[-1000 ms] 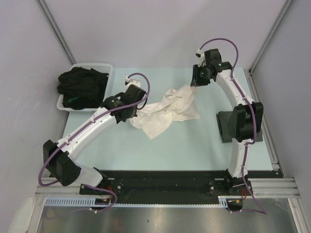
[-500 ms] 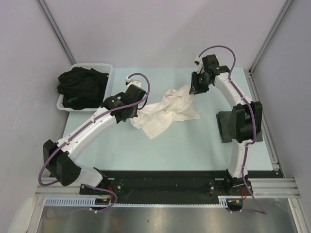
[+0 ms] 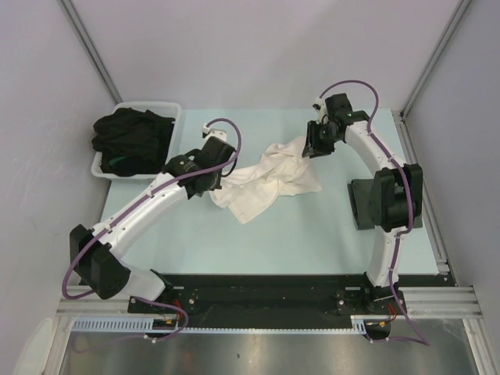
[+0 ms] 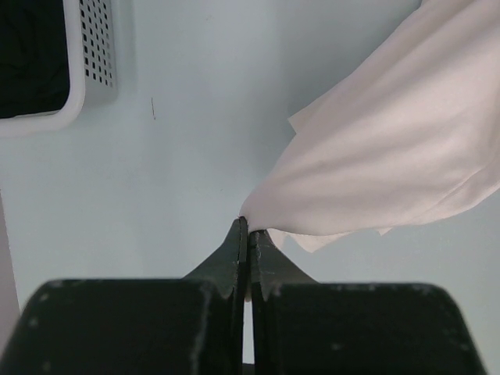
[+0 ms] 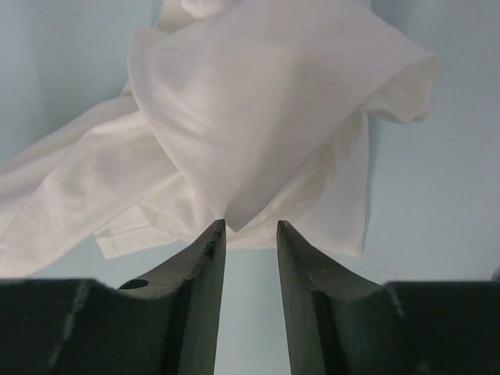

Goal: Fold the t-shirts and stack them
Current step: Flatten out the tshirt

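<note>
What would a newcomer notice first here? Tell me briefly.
The crumpled cream-white t-shirt lies mid-table between both arms. The left gripper is shut on its left edge, while the right gripper stands open at a fold on its far right side. At the far left, a white tub holds a heap of black garments.

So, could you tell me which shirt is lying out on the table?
The cream shirt, crumpled, with the left gripper shut on its edge; the black shirts are piled in the tub at the far left.
</note>
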You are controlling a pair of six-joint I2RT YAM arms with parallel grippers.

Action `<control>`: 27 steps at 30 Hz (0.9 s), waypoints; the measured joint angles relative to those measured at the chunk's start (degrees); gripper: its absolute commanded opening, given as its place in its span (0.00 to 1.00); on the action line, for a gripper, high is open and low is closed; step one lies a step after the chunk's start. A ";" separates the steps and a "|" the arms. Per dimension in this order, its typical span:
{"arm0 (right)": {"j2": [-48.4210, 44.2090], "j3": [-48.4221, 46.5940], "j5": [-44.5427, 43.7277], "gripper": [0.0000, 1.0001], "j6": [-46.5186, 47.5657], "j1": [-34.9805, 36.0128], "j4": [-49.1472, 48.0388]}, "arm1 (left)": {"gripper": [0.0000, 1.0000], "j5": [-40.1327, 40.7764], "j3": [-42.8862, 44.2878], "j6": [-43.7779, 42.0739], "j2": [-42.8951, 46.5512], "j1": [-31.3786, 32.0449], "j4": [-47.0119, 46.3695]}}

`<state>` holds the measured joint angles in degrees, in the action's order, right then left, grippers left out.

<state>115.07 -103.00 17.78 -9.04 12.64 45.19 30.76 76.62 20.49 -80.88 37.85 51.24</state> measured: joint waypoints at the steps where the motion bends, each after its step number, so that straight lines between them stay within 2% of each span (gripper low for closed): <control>1: 0.00 0.02 0.37 0.38 -0.17 0.00 -0.24 | 0.00 -0.02 -0.02 0.02 0.00 0.00 0.02; 14: 4.52 -0.13 2.51 0.38 -1.42 0.74 -2.97 | 0.00 -0.02 -0.79 0.48 0.57 0.00 0.59; 17: 5.62 -0.13 2.69 0.35 -1.51 0.79 -3.15 | 0.00 0.00 -0.83 0.50 1.09 0.00 0.74; 20: 5.95 -0.13 2.93 0.25 -1.57 0.79 -3.52 | 0.00 0.00 -0.92 0.55 1.44 0.00 0.83; 24: 6.27 -0.81 3.39 0.00 -1.84 0.92 -3.72 | 0.00 -0.02 -1.31 0.94 1.51 0.00 0.90; 27: 6.40 -1.42 3.78 0.00 -2.25 0.98 -3.78 | 0.00 -0.02 -1.81 1.09 1.51 0.00 1.01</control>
<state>121.47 -104.42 21.56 -11.29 13.63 41.41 30.74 74.81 21.58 -79.37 37.85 52.25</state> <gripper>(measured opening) 0.022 0.008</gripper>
